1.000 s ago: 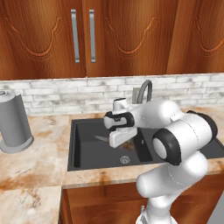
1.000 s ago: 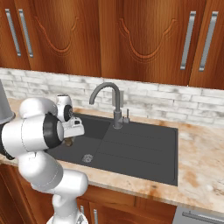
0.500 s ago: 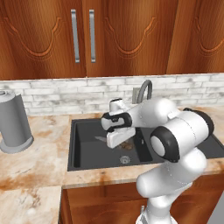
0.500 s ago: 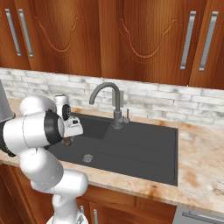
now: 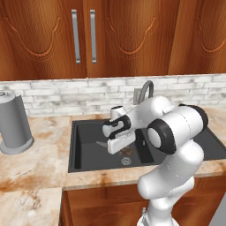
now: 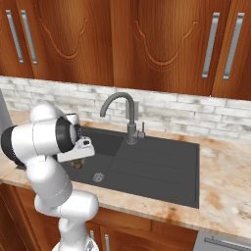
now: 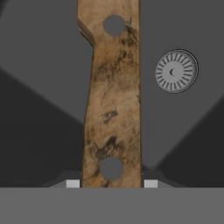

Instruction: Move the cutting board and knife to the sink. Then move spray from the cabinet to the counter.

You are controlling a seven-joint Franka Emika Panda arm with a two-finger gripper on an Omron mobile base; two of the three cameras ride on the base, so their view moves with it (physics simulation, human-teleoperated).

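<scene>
My gripper (image 7: 111, 183) is shut on the knife (image 7: 113, 100), whose brown wooden handle with two round holes runs up between my fingertips (image 7: 73, 183). I hold it low inside the sink (image 5: 84, 154), just above the dark basin floor, with the round metal drain (image 7: 176, 71) beside it. In the left base view the gripper (image 5: 117, 142) hangs over the basin's left half, and the grey blade tip (image 5: 100, 143) pokes out to its left. The cabinet (image 5: 119, 35) above has its doors closed. The cutting board and the spray are out of view.
A curved grey faucet (image 6: 120, 105) stands at the back rim of the sink (image 6: 162, 166). A grey cylindrical canister (image 5: 14, 126) stands on the counter (image 5: 35, 163) to the left. More counter (image 6: 225, 171) lies to the right of the basin.
The hand has sunk a little lower into the sink with the knife still in its grip. Nothing else has moved.
</scene>
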